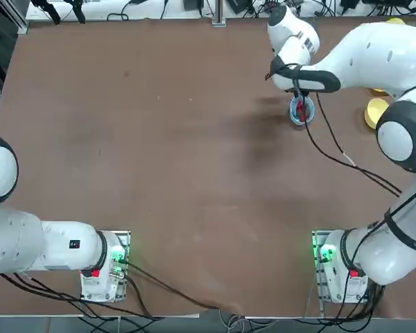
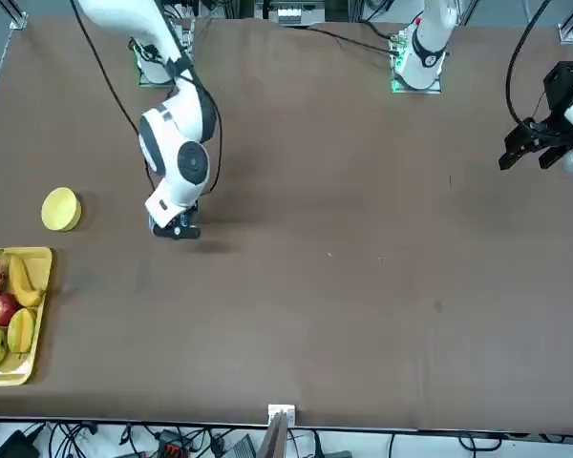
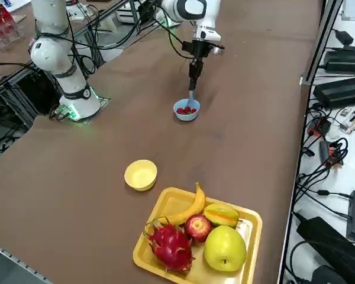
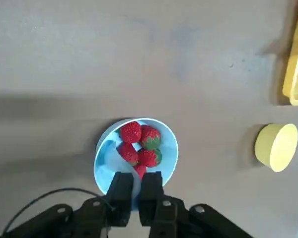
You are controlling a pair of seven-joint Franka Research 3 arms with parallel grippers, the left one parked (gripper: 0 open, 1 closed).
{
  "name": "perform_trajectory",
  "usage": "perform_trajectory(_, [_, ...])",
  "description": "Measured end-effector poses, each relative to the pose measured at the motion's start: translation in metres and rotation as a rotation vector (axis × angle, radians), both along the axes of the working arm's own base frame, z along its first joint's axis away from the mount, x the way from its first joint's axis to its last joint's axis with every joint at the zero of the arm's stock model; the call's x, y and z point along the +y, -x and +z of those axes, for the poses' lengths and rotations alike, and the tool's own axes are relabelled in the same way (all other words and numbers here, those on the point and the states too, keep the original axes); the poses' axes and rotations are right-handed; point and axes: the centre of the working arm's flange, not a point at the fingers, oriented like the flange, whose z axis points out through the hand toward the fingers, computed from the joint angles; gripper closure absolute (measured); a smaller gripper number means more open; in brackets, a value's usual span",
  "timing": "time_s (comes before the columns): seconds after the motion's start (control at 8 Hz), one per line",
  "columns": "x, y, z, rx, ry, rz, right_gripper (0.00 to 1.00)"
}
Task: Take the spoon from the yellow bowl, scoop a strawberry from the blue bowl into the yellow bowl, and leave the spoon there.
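Overhead, the right gripper (image 1: 299, 97) hangs directly over the blue bowl (image 1: 301, 111). From the right side, the spoon (image 3: 191, 98) points straight down into the strawberries (image 3: 187, 110); the yellow bowl (image 3: 141, 174) sits well apart. At the wrist, fingers (image 4: 120, 192) pinch the spoon handle.

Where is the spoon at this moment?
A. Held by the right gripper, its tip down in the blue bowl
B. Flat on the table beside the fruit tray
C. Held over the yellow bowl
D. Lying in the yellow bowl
A: the right gripper is shut on the spoon, which hangs down into the blue bowl among the strawberries; the yellow bowl stands apart, empty.
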Motion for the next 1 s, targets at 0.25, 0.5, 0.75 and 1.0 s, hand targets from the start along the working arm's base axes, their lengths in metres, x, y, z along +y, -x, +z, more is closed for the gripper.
perform_trajectory(0.25, [0.013,0.008,-0.006,-0.03,0.053,0.01,0.89])
perform_trajectory(0.5, [0.021,0.013,-0.013,-0.06,0.105,0.016,0.89])
perform_trajectory(0.75, [0.028,0.017,-0.019,-0.082,0.135,0.012,0.89])
perform_trajectory(1.0, [0.035,0.021,-0.024,-0.105,0.167,0.011,0.89])
